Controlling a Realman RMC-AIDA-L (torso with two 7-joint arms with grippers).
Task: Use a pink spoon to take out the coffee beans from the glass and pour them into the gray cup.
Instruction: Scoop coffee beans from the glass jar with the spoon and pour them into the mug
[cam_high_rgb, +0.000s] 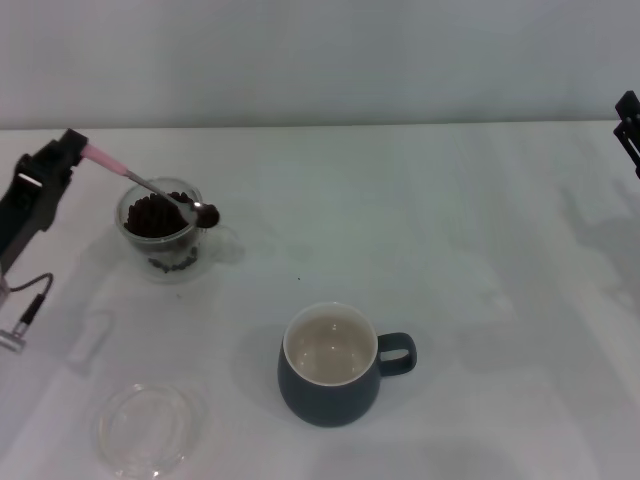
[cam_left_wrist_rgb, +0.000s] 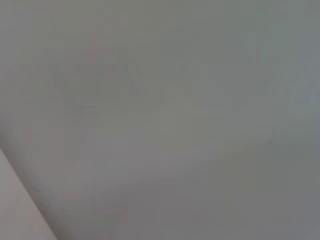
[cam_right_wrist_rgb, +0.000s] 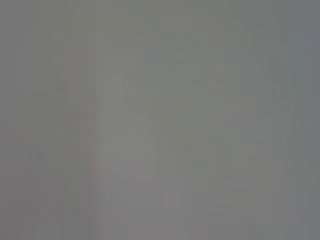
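In the head view my left gripper (cam_high_rgb: 78, 150) is shut on the pink handle of the pink spoon (cam_high_rgb: 150, 184) at the far left. The spoon slants down to the right; its metal bowl carries a few coffee beans (cam_high_rgb: 208, 214) just above the right rim of the glass (cam_high_rgb: 160, 232). The glass holds a heap of dark coffee beans (cam_high_rgb: 152, 215). The gray cup (cam_high_rgb: 331, 365), cream inside and empty, stands at front centre with its handle to the right. My right gripper (cam_high_rgb: 629, 125) is parked at the far right edge. Both wrist views show only a blank grey surface.
A flat clear glass dish (cam_high_rgb: 148, 428) lies at the front left. A cable and plug (cam_high_rgb: 22, 318) hang by the left arm. The white table (cam_high_rgb: 480, 250) meets a pale wall at the back.
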